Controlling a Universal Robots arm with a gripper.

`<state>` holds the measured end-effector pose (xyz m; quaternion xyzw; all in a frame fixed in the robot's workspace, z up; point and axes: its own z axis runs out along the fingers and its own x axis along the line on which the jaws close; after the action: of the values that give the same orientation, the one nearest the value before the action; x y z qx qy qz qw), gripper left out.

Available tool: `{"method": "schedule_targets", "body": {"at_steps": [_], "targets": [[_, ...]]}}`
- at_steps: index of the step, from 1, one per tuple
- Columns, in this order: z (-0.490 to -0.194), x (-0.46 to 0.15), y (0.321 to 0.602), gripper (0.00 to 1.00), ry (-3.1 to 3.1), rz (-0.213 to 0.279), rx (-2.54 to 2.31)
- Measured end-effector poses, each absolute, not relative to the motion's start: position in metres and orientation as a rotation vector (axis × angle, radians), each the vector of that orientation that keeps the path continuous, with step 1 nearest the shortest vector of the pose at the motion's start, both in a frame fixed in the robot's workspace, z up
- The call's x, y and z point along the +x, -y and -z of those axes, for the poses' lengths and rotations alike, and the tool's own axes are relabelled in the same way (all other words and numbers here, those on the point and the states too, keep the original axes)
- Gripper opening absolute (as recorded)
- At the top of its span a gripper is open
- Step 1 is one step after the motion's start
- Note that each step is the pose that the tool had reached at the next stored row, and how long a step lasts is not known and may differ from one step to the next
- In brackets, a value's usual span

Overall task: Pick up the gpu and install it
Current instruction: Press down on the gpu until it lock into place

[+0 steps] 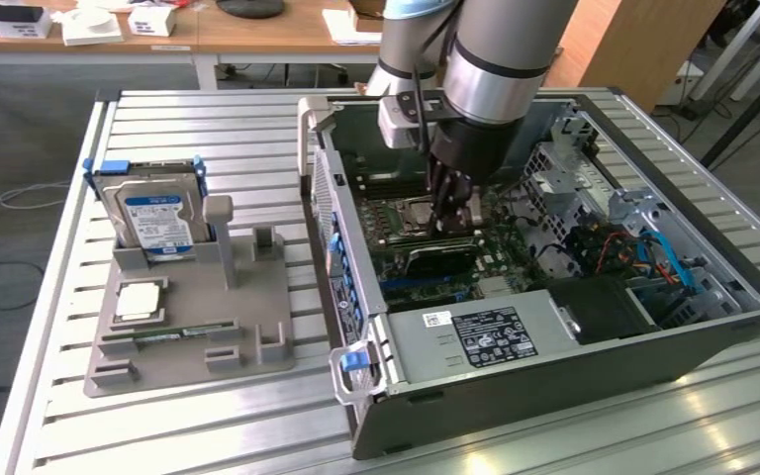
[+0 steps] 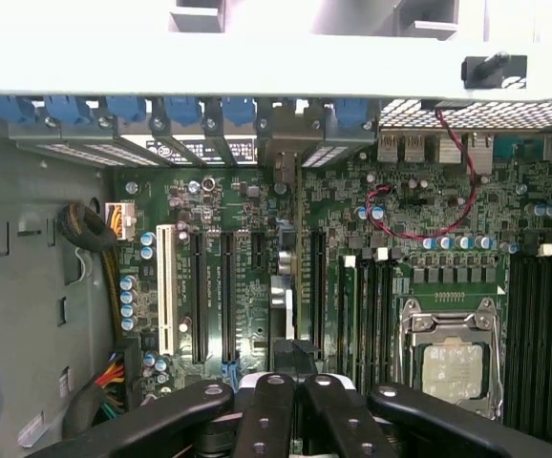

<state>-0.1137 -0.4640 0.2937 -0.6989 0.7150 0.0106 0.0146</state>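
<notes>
Black-fingered gripper (image 2: 290,405) clenched empty over the thin green gpu (image 2: 298,258), edge-on in the ribbed motherboard (image 2: 400,219).

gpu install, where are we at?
Pickup looks done: the gripper is shut on nothing, down inside the open computer case over the motherboard. Not in hand: the card stands on edge at the expansion slots. Left: seating; whether it is fully pressed in can't be told.
</notes>
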Motion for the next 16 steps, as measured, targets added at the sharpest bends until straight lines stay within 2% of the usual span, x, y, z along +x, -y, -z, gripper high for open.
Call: {"method": "schedule_targets", "body": {"at_steps": [16], "targets": [[-0.2934,-0.1152,0.4640,0.11,-2.226,-0.033,-2.175]]}}
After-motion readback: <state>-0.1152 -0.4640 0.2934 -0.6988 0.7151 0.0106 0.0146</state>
